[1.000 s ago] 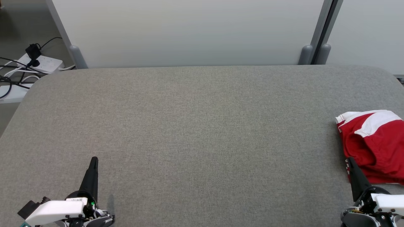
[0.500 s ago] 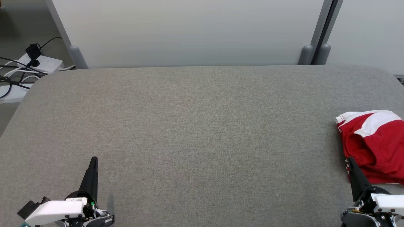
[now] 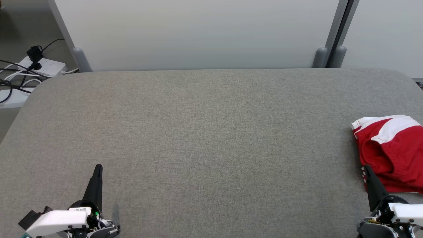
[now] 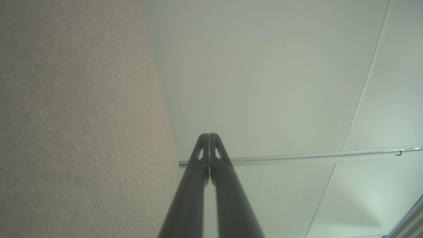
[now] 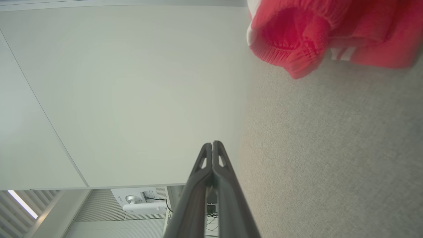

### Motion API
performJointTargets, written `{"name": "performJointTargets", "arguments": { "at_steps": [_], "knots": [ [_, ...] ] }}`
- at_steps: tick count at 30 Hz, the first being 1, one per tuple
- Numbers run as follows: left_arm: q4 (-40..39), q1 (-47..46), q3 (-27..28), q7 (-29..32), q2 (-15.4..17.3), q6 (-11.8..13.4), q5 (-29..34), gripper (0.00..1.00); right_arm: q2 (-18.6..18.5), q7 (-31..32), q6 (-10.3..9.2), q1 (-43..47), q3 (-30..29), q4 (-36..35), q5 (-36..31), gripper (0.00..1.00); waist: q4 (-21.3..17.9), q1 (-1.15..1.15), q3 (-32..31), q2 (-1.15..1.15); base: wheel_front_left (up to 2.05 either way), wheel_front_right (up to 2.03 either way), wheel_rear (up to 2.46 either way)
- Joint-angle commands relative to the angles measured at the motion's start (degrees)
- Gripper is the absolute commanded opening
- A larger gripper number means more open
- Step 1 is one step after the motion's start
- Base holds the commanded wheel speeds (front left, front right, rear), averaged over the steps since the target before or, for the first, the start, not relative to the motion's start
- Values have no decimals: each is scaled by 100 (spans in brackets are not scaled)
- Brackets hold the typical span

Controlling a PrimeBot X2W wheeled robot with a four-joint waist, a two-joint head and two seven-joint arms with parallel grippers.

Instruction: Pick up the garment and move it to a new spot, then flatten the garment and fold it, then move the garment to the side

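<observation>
Red fabric with broad white panels, the garment (image 3: pixel 393 155) lies loosely folded in a compact bundle at the right edge of the surface (image 3: pixel 205 132), about halfway between its near and far sides. Part of it is cut off by the picture's edge, so its long axis cannot be judged. The white panels lie on its far side. In the right wrist view the garment (image 5: pixel 314 29) shows a gathered, elasticated hem curling round a gaping opening that faces the camera. White printed marks sit on its lower edge, too partial to read.

The surface is covered in a grey woven cloth with a fine, even grain and rounded far corners. Smooth pale partition panels (image 3: pixel 198 33) stand behind it. A white power strip (image 3: pixel 43 66) with black cables lies on the floor to the far left.

The left fingers (image 3: pixel 98 168), long, dark and tapered, are pressed together on nothing at the lower left, well apart from the garment. The right fingers (image 3: pixel 366 169) are likewise clenched and empty, their tip just beside the garment's near left corner. A small label on the left wrist housing is too small to read.
</observation>
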Motion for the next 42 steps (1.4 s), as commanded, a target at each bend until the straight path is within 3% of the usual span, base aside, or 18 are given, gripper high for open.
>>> {"name": "performJointTargets", "arguments": {
  "at_steps": [1,42],
  "knots": [
    [-130,-320,187,33,47,-46,8,0,-73,58,9,-255,94,-154,-27,0,0,0,0,0,0,0,0],
    [-130,-321,198,41,40,-46,17,0,-56,77,9,-257,70,-153,-46,0,0,0,0,0,0,0,0]
  ]
}}
